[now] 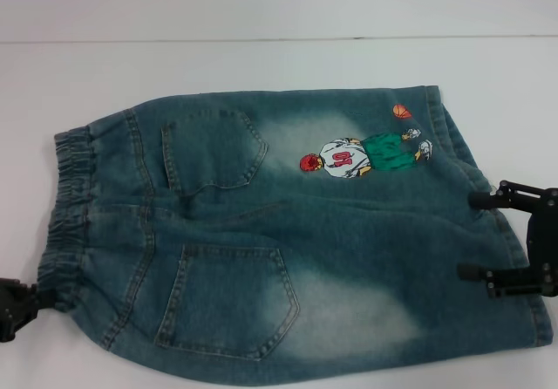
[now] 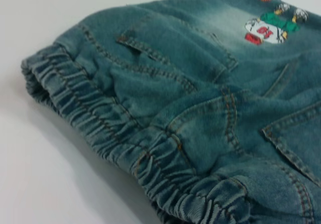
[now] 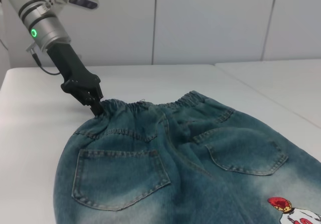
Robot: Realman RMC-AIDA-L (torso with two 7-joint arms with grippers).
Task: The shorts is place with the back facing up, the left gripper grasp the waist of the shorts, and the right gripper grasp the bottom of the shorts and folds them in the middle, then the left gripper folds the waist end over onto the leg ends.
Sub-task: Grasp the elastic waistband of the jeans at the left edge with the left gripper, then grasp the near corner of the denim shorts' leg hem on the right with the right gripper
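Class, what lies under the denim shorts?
The shorts lie flat on the white table, with bare tabletop showing around them. Anything beneath the fabric is covered.

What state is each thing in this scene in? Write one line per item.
shorts: spread flat, back up, not yet folded.
elastic waistband: ruffled, the near corner is at the left gripper.
leg ends: flat on the table.
left gripper: at the waistband corner.
right gripper: open, straddling a leg hem.

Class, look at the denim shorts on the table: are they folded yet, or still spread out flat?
Spread flat. The shorts lie unfolded: both back pockets, the waistband and the cartoon embroidery all show.
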